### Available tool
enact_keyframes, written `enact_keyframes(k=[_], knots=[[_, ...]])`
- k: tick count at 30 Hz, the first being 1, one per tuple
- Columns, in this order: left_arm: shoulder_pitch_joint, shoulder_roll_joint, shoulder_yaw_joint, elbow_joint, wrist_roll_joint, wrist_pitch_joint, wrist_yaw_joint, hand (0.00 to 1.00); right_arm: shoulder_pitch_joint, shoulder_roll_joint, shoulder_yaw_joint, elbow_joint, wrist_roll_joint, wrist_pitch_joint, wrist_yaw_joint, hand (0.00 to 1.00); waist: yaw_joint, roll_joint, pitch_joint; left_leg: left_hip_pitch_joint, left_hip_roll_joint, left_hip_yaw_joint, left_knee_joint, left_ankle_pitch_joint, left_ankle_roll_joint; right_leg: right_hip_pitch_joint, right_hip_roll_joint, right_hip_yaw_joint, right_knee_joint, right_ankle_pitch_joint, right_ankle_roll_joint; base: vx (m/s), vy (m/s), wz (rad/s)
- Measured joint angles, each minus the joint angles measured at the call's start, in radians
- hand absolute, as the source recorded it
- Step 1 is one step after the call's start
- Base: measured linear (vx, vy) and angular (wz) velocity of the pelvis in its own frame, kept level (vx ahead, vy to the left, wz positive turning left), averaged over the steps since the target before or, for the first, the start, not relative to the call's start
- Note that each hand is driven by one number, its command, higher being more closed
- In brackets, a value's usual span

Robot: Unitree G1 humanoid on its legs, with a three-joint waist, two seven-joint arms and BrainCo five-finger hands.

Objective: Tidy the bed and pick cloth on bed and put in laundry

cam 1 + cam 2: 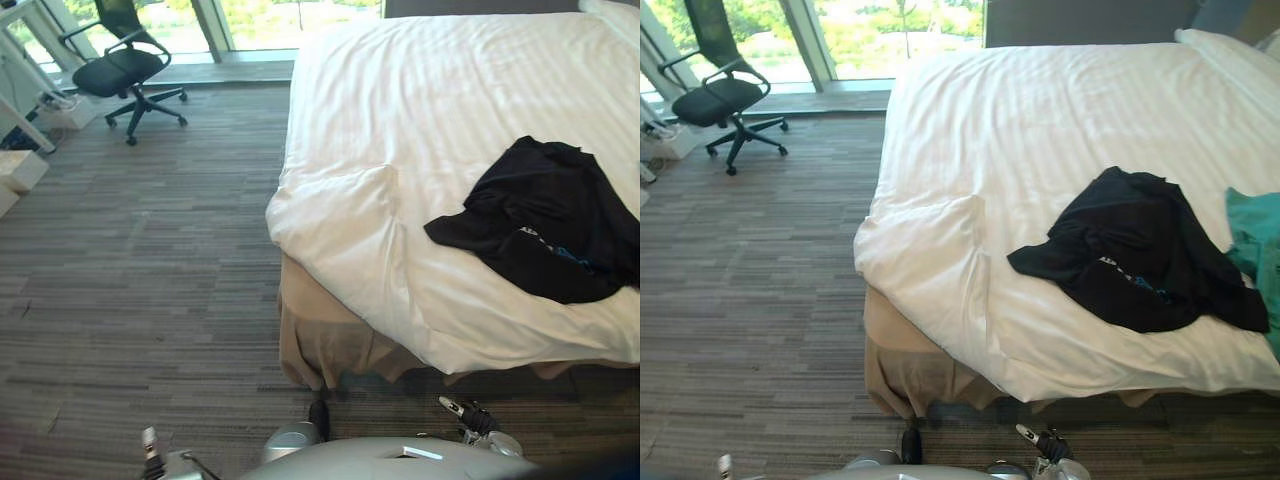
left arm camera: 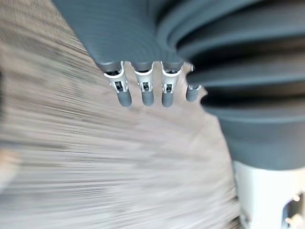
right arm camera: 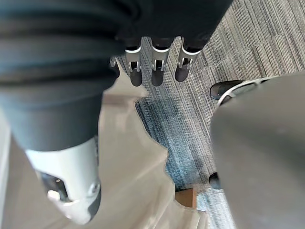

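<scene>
Bed [image 1: 470, 110], left eye view: the white duvet [image 1: 400, 270] is mostly flat, with one rumpled fold at the near corner. The black garment [image 1: 548, 225] lies crumpled on the duvet near the foot edge, on our right side. An office chair [image 1: 125, 65] stands well apart by the window.

Right eye view: a teal cloth [image 1: 1260, 250] lies just beside the black garment, at the frame edge. We'd count two pieces to collect.

Left wrist view: left hand [image 2: 145, 93] is released, fingers straight and empty, hanging over the carpet [image 2: 95, 167].

Right wrist view: right hand [image 3: 157, 74] is the same, fingers straight and nothing held, above the carpet next to the beige bed skirt [image 3: 128, 186].

Our read: we're at the approach step. We should close in on the foot edge and reach with the right hand. Grab the black garment at its bunched middle so the sleeves don't trail. Lift it clear rather than drag it, or the duvet rucks up and adds tidying work.
</scene>
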Motion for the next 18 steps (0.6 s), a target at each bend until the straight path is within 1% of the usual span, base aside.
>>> enact_keyframes(k=[2,3,5,7,8,9,12,14,16,18], knots=[[-0.021,0.057,0.083,-0.012,-0.043,-0.027,0.002,0.00,0.000,-0.002,0.001,0.000,0.000,0.000,-0.001,0.00,0.000,-0.003,-0.001,0.000,-0.009,-0.017,0.000,-0.003,0.001,0.023,-0.003,-0.023,-0.016,0.000,0.000,0.13,-0.057,0.38],[-0.048,0.103,0.136,-0.043,-0.040,-0.045,0.014,0.00,-0.011,-0.003,0.007,0.000,0.000,0.000,-0.005,0.00,0.003,-0.003,0.000,0.000,-0.012,-0.025,0.000,-0.006,0.000,0.028,-0.003,-0.027,-0.019,0.000,0.000,0.09,-0.051,0.22],[-0.070,0.157,0.177,-0.051,-0.017,-0.059,0.036,0.00,-0.017,-0.004,0.021,-0.001,0.001,0.000,-0.009,0.00,0.006,-0.002,0.000,0.000,-0.012,-0.030,0.000,-0.009,-0.001,0.031,-0.002,-0.028,-0.019,0.000,-0.001,0.07,-0.048,0.14],[-0.119,0.277,0.227,-0.078,0.014,-0.072,0.046,0.00,-0.016,-0.005,0.060,-0.001,0.003,0.000,-0.012,0.00,0.013,-0.003,0.000,0.002,-0.009,-0.035,0.000,-0.016,-0.004,0.036,0.002,-0.027,-0.018,0.001,-0.002,0.07,-0.055,0.10],[-0.138,0.320,0.234,-0.082,0.035,-0.074,0.043,0.00,-0.013,-0.005,0.074,-0.001,0.004,0.000,-0.014,0.00,0.019,-0.003,0.000,0.002,-0.007,-0.034,0.000,-0.017,-0.006,0.035,0.004,-0.025,-0.017,0.004,-0.006,0.06,-0.048,0.02],[-0.162,0.354,0.234,-0.100,0.054,-0.075,0.041,0.00,-0.010,-0.006,0.086,-0.001,0.007,0.000,-0.015,0.00,0.022,-0.002,0.000,0.002,-0.004,-0.032,0.000,-0.018,-0.006,0.035,0.007,-0.024,-0.017,0.007,-0.012,0.05,-0.045,0.00],[-0.215,0.440,0.207,-0.183,0.229,-0.078,0.047,0.00,0.008,-0.004,0.128,-0.002,0.050,0.004,-0.025,0.00,0.031,0.001,-0.001,0.005,0.011,-0.022,0.000,-0.018,-0.007,0.032,0.022,-0.020,-0.013,0.030,-0.038,0.04,-0.033,-0.01],[-0.247,0.495,0.162,-0.225,0.318,-0.079,0.062,0.00,0.021,0.001,0.131,-0.011,0.103,0.010,-0.042,0.00,0.035,0.000,-0.002,0.005,0.019,-0.005,0.000,-0.018,-0.007,0.021,0.026,-0.004,-0.005,0.039,-0.043,0.01,-0.013,-0.14],[-0.283,0.519,0.124,-0.255,0.360,-0.078,0.070,0.00,0.027,0.001,0.123,-0.012,0.119,0.030,-0.065,0.00,0.034,0.003,-0.003,0.005,0.023,0.008,0.001,-0.018,-0.007,0.012,0.025,0.016,-0.004,0.044,-0.044,0.00,-0.011,-0.22],[-0.322,0.533,0.075,-0.279,0.398,-0.062,0.092,0.00,0.032,0.001,0.115,-0.020,0.119,0.042,-0.076,0.00,0.033,0.005,-0.004,0.006,0.022,0.024,0.004,-0.018,-0.007,0.006,0.023,0.030,-0.002,0.047,-0.044,-0.02,-0.007,-0.24]])
